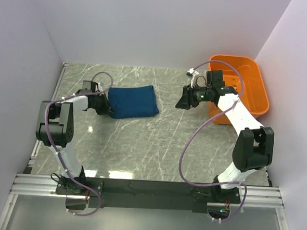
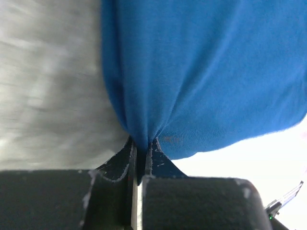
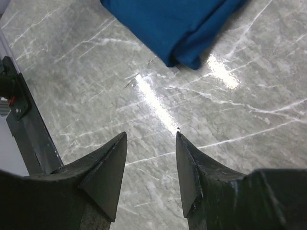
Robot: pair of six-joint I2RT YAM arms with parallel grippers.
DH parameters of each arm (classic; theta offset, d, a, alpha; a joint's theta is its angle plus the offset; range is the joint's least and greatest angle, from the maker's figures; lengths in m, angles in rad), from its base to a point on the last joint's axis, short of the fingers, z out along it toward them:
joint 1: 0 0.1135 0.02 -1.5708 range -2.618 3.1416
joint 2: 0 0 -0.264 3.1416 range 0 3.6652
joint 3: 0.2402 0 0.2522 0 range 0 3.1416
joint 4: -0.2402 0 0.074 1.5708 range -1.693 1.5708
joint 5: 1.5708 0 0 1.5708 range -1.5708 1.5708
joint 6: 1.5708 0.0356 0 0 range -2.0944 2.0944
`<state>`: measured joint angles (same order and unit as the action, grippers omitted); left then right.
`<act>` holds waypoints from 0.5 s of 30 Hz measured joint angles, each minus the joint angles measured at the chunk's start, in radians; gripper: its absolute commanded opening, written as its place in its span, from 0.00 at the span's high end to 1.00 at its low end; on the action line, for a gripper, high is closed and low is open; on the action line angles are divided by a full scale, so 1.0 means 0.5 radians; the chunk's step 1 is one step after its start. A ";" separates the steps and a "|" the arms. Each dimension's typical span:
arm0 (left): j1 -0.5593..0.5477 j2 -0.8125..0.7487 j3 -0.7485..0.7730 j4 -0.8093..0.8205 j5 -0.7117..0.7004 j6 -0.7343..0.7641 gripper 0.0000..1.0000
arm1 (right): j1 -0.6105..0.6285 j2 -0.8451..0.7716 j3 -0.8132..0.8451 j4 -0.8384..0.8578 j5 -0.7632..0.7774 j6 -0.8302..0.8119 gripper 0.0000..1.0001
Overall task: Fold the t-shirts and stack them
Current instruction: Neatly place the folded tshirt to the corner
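Note:
A folded dark blue t-shirt lies on the marble table, left of centre. My left gripper is at its left edge, shut on a pinch of the cloth; in the left wrist view the blue t-shirt bunches down into the closed gripper. My right gripper hovers to the right of the shirt, apart from it, open and empty. The right wrist view shows that open gripper above bare marble, with a rounded corner of the t-shirt further off. No print shows on the shirt.
An orange plastic basket stands at the back right, behind the right arm. White walls close in the table on three sides. A metal rail runs along the table's edge in the right wrist view.

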<state>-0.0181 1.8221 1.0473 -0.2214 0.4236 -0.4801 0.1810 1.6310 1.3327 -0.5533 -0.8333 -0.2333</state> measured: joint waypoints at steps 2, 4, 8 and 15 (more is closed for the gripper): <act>0.062 0.031 0.066 -0.067 -0.018 0.036 0.99 | -0.010 -0.001 -0.006 0.001 -0.009 0.001 0.48; 0.145 0.063 0.134 -0.121 -0.043 0.076 0.99 | -0.019 -0.001 -0.011 0.004 -0.024 0.001 0.48; 0.320 0.092 0.233 -0.237 -0.108 0.170 0.99 | -0.024 0.000 -0.026 0.013 -0.045 0.002 0.48; 0.710 0.176 0.437 -0.398 -0.254 0.310 0.99 | -0.024 0.000 -0.033 0.015 -0.068 0.001 0.48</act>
<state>0.3367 1.9102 1.2659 -0.4206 0.2966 -0.3252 0.1692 1.6310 1.3163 -0.5457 -0.8673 -0.2329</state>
